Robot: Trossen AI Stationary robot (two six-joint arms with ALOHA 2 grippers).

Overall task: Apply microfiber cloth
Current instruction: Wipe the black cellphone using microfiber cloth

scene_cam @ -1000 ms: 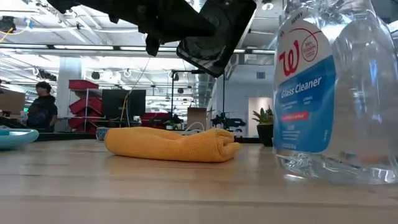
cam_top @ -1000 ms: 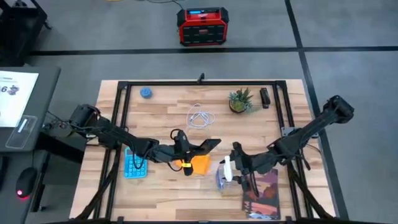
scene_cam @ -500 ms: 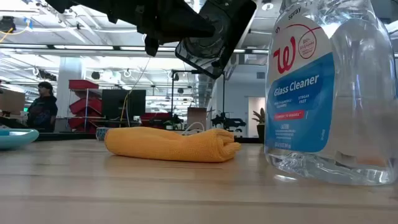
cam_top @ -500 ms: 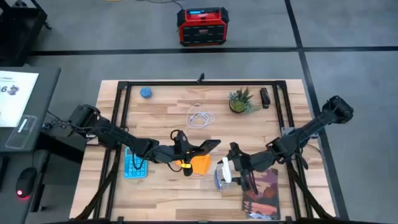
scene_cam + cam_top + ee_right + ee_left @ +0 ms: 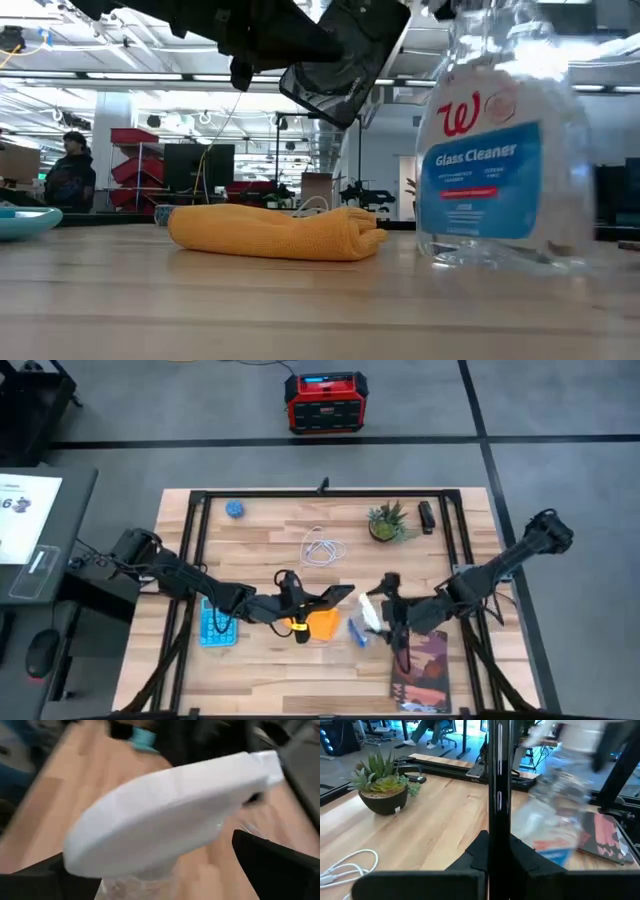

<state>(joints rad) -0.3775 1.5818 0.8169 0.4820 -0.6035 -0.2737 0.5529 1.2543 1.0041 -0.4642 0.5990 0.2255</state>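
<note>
Microfiber cloth [image 5: 275, 232] lies folded on the counter [image 5: 270, 545], under the phone [image 5: 340, 62] that my left gripper [image 5: 300, 603] pinches by its edge. My right gripper [image 5: 385, 610] pinches the glass cleaner bottle [image 5: 490, 165] and has just moved it back and turned it. I think spraying comes first, then wiping.

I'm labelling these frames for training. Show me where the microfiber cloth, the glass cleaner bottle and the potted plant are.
microfiber cloth [image 5: 270, 232]: low view, middle of its folded top.
glass cleaner bottle [image 5: 480, 175]: low view, on its blue label.
potted plant [image 5: 382, 800]: left wrist view, on the dark pot.
</note>
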